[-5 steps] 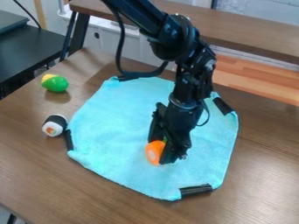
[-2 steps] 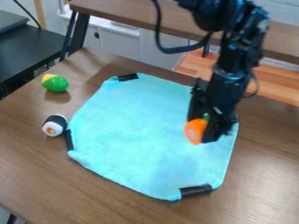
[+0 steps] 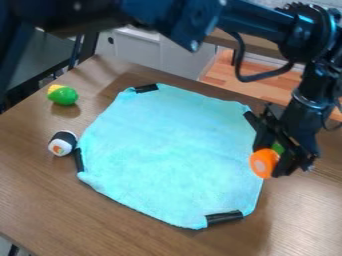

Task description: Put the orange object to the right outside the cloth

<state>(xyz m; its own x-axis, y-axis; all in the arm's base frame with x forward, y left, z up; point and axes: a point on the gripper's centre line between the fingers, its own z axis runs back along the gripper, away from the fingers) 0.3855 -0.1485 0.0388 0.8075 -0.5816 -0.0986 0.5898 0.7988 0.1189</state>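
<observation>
The black gripper hangs at the right of the camera view, beside the cloth's right edge, and is shut on the orange object. That object has an orange rounded body with a pale spot and a bit of green showing between the fingers. The light blue cloth lies spread on the brown table, with black strips at its corners. In the view, the orange object overlaps the cloth's right edge; its height above the table is hard to tell.
A sushi roll toy sits by the cloth's left corner strip. Farther back at the left lies a green and yellow toy. A wooden shelf stands behind the brown table.
The gripper has carried the orange object rightward from over the middle of the cloth to its right edge. More of the arm now crosses the top of the view.
</observation>
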